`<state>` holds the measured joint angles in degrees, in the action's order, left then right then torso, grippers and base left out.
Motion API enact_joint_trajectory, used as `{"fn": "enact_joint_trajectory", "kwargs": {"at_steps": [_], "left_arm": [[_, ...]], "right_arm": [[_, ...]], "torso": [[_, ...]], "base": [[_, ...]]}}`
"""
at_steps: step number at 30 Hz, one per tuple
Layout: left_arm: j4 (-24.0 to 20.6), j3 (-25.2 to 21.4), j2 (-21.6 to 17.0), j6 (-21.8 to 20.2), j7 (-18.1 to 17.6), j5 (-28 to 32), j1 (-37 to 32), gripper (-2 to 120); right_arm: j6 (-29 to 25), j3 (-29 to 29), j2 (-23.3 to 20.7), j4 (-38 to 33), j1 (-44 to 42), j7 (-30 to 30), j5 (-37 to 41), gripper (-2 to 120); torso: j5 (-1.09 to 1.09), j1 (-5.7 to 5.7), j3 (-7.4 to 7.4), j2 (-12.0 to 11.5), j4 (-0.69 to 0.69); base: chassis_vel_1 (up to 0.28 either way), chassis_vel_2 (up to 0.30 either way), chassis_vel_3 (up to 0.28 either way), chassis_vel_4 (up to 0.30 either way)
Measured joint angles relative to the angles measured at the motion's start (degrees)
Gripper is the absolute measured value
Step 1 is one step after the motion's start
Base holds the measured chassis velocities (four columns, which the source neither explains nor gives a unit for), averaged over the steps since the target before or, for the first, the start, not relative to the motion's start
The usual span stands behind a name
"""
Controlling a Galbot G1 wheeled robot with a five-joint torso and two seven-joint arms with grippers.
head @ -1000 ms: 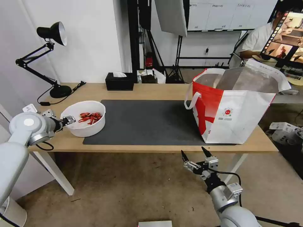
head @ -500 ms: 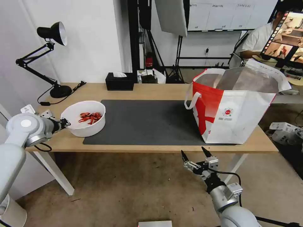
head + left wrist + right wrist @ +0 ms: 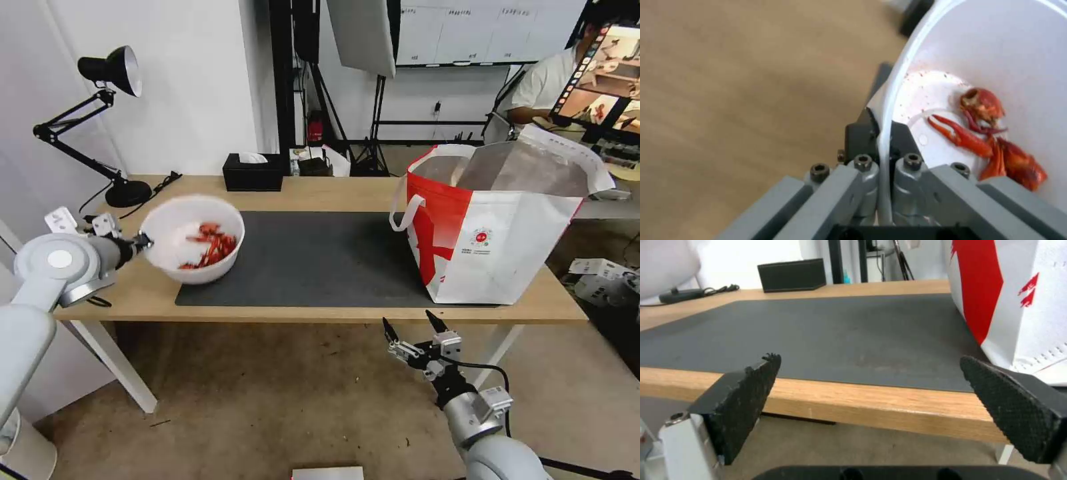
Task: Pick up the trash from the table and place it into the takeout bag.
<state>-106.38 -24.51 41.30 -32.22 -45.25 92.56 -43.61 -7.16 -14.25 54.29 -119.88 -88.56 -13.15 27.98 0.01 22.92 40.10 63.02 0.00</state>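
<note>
The left gripper's point(image 3: 882, 166) fingers point(image 3: 862, 146) clamp the thin rim of the round white plastic bowl of red crayfish shells point(image 3: 193, 239). The bowl is tilted, raised at the left end of the dark grey rectangular mat point(image 3: 320, 257) on the light-wood counter point(image 3: 320, 190). The white-and-red foil-lined takeout bag point(image 3: 493, 227) stands at the mat's right end. The right gripper point(image 3: 419, 333) hangs just in front of the counter's front edge near the mat's right end, fingers point(image 3: 746, 400) apart.

My head camera is looking forward and down across the table point(image 3: 347, 195). My left wrist camera is hugging the white bowl point(image 3: 996, 60); my right one is peering over the table's near edge, sharing the dark mat point(image 3: 831, 330).
</note>
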Motion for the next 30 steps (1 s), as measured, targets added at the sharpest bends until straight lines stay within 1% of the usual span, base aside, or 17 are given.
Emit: {"fn": "enact_joint_trajectory", "kwargs": {"at_steps": [2, 7, 10, 11, 14, 15, 18, 19, 21, 22, 23, 25, 26, 27, 28, 29, 30], "left_arm": [[-0.60, 0.72, -0.10, 0.34, 0.41, -0.42, 0.67, 0], [-1.55, 5.78, -0.88, 1.54, 0.91, -0.68, 5.86, 0], [-1.69, 10.78, -0.35, 2.90, 0.84, -0.64, 11.46, 0], [-1.69, 10.78, -0.35, 2.90, 0.84, -0.64, 11.46, 0], [-1.80, 17.26, 0.55, 3.84, 0.72, -0.14, 19.67, 0], [-1.80, 17.26, 0.55, 3.84, 0.72, -0.14, 19.67, 0], [-0.72, 22.09, 2.12, 4.06, 0.59, 0.18, 26.07, 0], [-0.72, 22.09, 2.12, 4.06, 0.59, 0.18, 26.07, 0], [2.02, 29.11, 6.48, 4.19, -0.05, 0.65, 34.05, 0], [2.02, 29.11, 6.48, 4.19, -0.05, 0.65, 34.05, 0], [3.96, 33.12, 8.99, 4.31, -0.74, 1.05, 38.74, 0], [4.52, 34.30, 9.73, 4.38, -0.86, 1.13, 40.14, 0], [5.45, 36.33, 10.97, 4.44, -0.97, 1.24, 42.64, 0], [7.43, 39.65, 13.48, 4.52, -1.13, 1.33, 47.10, 0], [14.45, 47.33, 22.51, 4.67, -1.12, 1.14, 56.11, 0], [14.45, 47.33, 22.51, 4.67, -1.12, 1.14, 56.11, 0], [20.06, 51.28, 28.64, 4.66, -0.87, -0.36, 59.50, 0]], "right_arm": [[0.00, 0.00, 0.00, 0.00, 0.00, 0.00, 0.00, 100], [0.00, 0.00, 0.00, 0.00, 0.00, 0.00, 0.00, 100], [0.00, 0.00, 0.00, 0.00, 0.00, 0.00, 0.00, 100], [0.00, 0.00, 0.00, 0.00, 0.00, 0.00, 0.00, 100], [0.00, 0.00, 0.00, 0.00, 0.01, 0.00, 0.00, 100], [0.00, 0.00, 0.00, 0.00, 0.01, 0.00, 0.00, 100], [0.00, 0.00, 0.00, 0.00, 0.00, 0.01, 0.00, 100], [0.00, 0.00, 0.00, 0.00, 0.00, 0.01, 0.00, 100], [0.00, 0.00, 0.00, -0.01, 0.01, 0.01, 0.00, 100], [0.00, 0.00, 0.00, -0.01, 0.01, 0.01, 0.00, 100], [0.00, 0.00, -0.01, 0.00, 0.01, 0.00, 0.00, 100], [0.00, 0.00, -0.01, 0.00, 0.01, 0.01, 0.00, 100], [0.00, 0.00, -0.01, 0.00, 0.01, 0.00, 0.00, 100], [0.00, 0.00, 0.00, 0.00, 0.00, 0.00, 0.00, 100], [0.00, 0.00, -0.01, -0.01, 0.00, 0.00, 0.00, 100], [0.00, 0.00, -0.01, -0.01, 0.00, 0.00, 0.00, 100], [0.00, 0.00, -0.01, 0.00, 0.01, 0.00, 0.00, 100]], "torso": [[-0.01, 0.00, 0.00, 0.00, 0.01], [0.00, 0.00, 0.00, 0.00, 0.00], [-0.01, 0.00, 0.00, 0.00, 0.01], [-0.01, 0.00, 0.00, 0.00, 0.01], [0.01, 0.00, 0.00, 0.00, 0.01], [0.01, 0.00, 0.00, 0.00, 0.01], [0.01, 0.00, 0.00, 0.00, 0.00], [0.01, 0.00, 0.00, 0.00, 0.00], [-0.02, 0.00, 0.00, 0.00, 0.01], [-0.02, 0.00, 0.00, 0.00, 0.01], [-0.02, 0.01, 0.01, 0.00, 0.01], [-0.01, 0.01, 0.01, 0.00, 0.00], [0.02, 0.01, 0.01, 0.00, -0.01], [0.03, 0.01, 0.01, 0.00, -0.02], [0.03, 0.00, 0.00, 0.00, -0.03], [0.03, 0.00, 0.00, 0.00, -0.03], [0.04, 0.01, 0.00, 0.00, -0.01]], "base": [[0.000, 0.000, 0.000, 0.000], [0.000, 0.000, 0.000, 0.000], [0.000, 0.000, 0.000, 0.000], [0.000, 0.000, 0.000, 0.000], [0.000, 0.000, 0.000, 0.000], [0.000, 0.000, 0.000, 0.000], [0.000, 0.000, 0.000, 0.000], [0.000, 0.000, 0.000, 0.000], [0.000, 0.000, 0.000, 0.000], [0.000, 0.000, 0.000, 0.000], [0.000, 0.000, 0.000, 0.000], [0.000, 0.000, 0.000, 0.000], [0.000, 0.000, 0.000, 0.000], [0.000, 0.000, 0.000, 0.000], [0.000, 0.000, 0.000, 0.000], [0.000, 0.000, 0.000, 0.000], [0.000, 0.000, 0.000, 0.000]]}}
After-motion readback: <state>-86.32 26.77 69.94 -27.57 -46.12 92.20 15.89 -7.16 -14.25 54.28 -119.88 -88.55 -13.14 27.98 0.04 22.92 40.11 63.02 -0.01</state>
